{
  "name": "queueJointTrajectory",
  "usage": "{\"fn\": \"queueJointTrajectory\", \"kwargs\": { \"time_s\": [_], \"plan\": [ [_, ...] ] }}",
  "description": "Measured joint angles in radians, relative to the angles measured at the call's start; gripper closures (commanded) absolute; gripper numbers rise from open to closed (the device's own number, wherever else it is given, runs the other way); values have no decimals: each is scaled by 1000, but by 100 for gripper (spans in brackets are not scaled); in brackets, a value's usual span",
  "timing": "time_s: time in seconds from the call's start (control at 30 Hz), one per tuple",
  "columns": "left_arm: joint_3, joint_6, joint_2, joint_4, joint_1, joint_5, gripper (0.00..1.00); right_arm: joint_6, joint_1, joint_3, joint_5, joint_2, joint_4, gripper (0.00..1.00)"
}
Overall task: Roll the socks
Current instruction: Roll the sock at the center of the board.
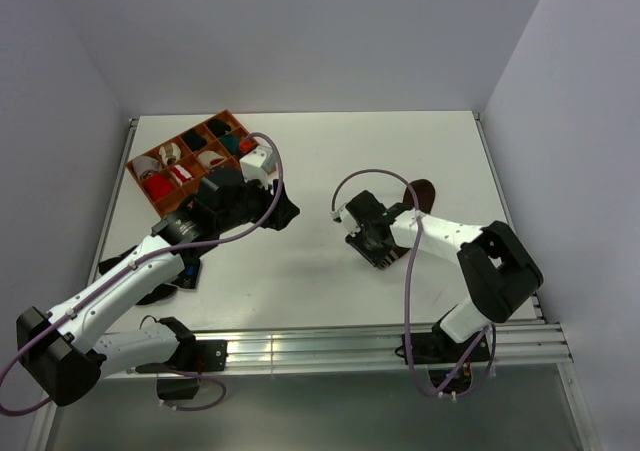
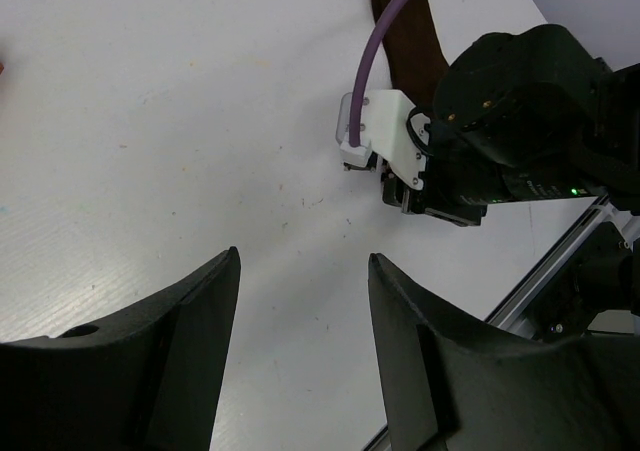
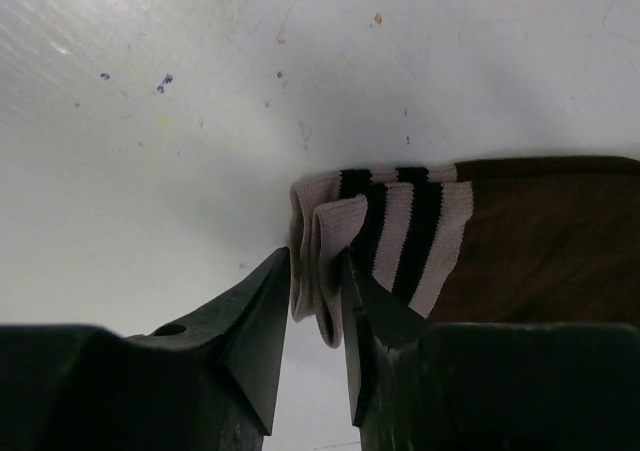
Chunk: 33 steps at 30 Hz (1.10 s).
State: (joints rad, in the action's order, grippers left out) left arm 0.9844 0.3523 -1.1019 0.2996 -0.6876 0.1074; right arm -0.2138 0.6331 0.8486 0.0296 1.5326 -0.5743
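Observation:
The socks (image 3: 520,241) are dark brown with a pale, dark-striped cuff (image 3: 345,236) and lie flat on the white table. My right gripper (image 3: 316,281) is closing on the folded cuff edge, not yet pinching it between its fingers. In the top view the right gripper (image 1: 378,251) is at the table's middle right, and the brown socks (image 1: 422,192) stick out behind its arm. My left gripper (image 2: 303,281) is open and empty above bare table. In the top view it (image 1: 285,214) is left of centre. The left wrist view shows the right gripper (image 2: 470,151) and the socks (image 2: 410,51).
A brown compartment tray (image 1: 152,203) holding red, white, teal and dark sock bundles stands at the back left, just behind my left arm. Grey walls close in the table on three sides. A metal rail (image 1: 400,346) runs along the near edge.

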Motion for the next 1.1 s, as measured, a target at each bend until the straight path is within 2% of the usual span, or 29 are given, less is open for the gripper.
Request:
{"fn": "queueJointTrajectory", "kwargs": {
  "time_s": [0.1, 0.2, 0.4, 0.63, 0.9, 1.1],
  "plan": [
    [-2, 4, 0, -3, 0, 0, 40, 3, 5, 10, 10, 35, 3, 70],
    [-3, 35, -3, -3, 2, 3, 42, 6, 11, 30, 23, 58, 0, 82],
    [-4, 174, -6, 12, 27, -49, 43, -3, 16, 100, 13, 121, 1, 89],
    [-127, 372, 123, -29, 157, -116, 42, -19, 53, 253, -53, 248, 14, 91],
    [-192, 482, 288, -69, 159, -229, 41, -40, 237, 326, -195, 304, 31, 93],
    [-265, 507, 356, -94, 159, -270, 49, -69, 326, 360, -390, 309, -18, 94]
  ]
}}
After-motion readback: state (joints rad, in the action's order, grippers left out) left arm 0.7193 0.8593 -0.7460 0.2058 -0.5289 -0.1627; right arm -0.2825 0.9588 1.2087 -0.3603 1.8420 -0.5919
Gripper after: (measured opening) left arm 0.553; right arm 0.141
